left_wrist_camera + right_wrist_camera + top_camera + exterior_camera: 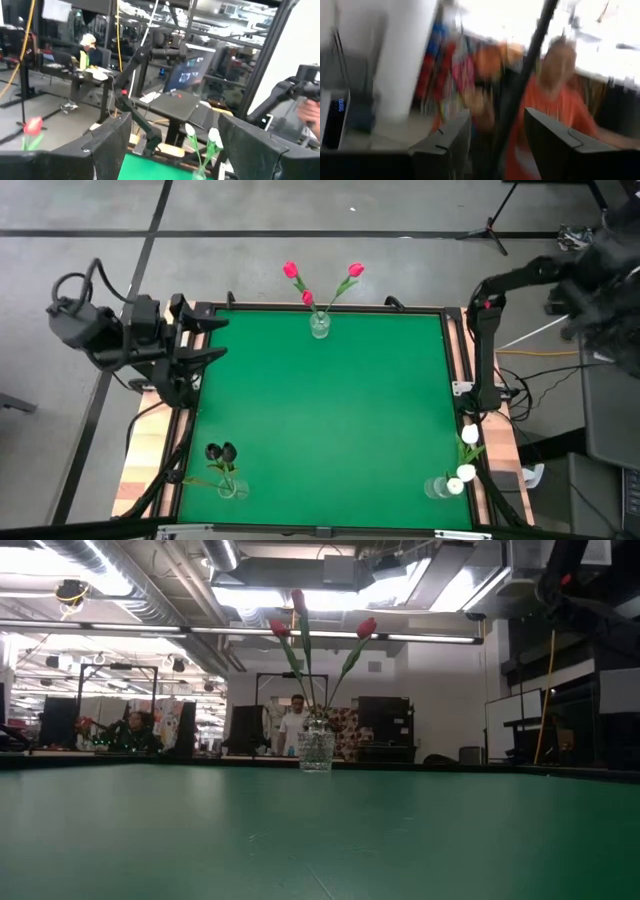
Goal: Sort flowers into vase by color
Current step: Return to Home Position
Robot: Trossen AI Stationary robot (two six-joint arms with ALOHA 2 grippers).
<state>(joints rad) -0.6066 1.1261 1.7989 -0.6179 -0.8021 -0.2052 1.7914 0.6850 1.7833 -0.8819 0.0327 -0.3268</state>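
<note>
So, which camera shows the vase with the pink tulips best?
The low view: the glass vase stands upright, with all three pink tulips seen from the side. The high view shows them from above, at the table's edge. The left wrist view catches one pink head; the right wrist view, none.

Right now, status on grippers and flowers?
Left gripper open, empty, left of mat. Right gripper open, empty, beyond right edge. Pink flowers in top vase, black flowers in bottom-left vase, white flowers in bottom-right vase. None loose on mat.
</note>
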